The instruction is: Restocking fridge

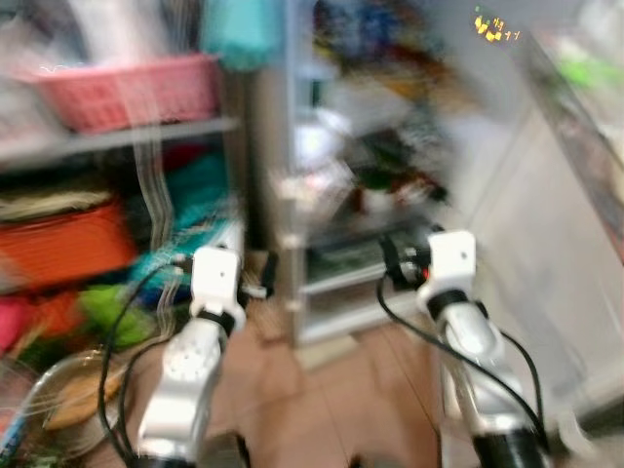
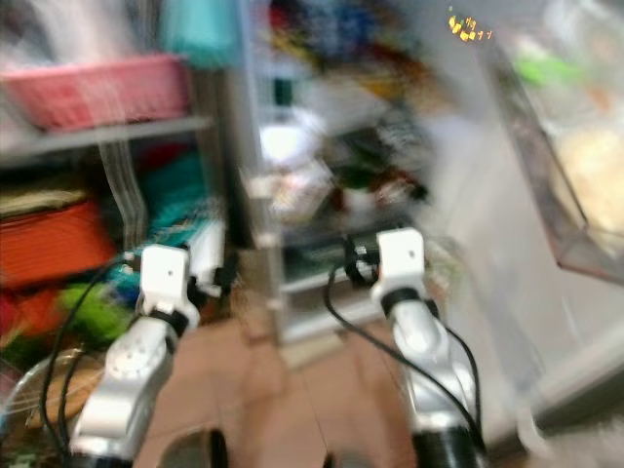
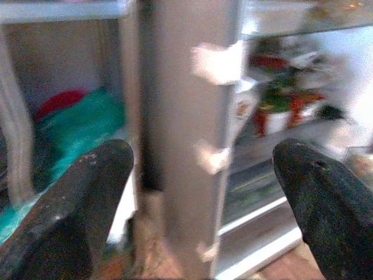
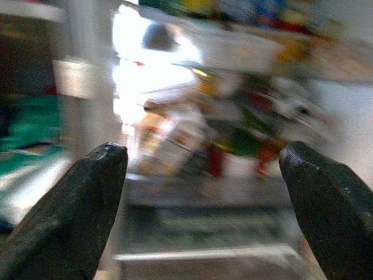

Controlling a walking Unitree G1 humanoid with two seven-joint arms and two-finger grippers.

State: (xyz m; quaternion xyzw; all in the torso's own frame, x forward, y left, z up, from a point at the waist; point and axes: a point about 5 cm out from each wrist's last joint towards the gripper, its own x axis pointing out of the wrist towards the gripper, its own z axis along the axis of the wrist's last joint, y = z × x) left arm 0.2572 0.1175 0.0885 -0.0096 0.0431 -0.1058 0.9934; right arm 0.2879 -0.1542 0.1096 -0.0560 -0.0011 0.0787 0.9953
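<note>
Open fridge (image 1: 390, 195) ahead; left gripper (image 3: 204, 192) wide, empty; right gripper (image 4: 204, 192) wide, empty.

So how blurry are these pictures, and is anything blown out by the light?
Both eye views are smeared by motion blur: the pink basket and open fridge shelves show no detail, though the silver arms read fairly clearly. Left wrist view is softer than sharp, with the open left gripper before the fridge's edge. Right wrist view has a glaring white patch inside the fridge, behind the open right gripper.

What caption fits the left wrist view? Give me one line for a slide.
Left pincer, open and empty, faces the open fridge's grey edge and blurred stocked shelves.
</note>
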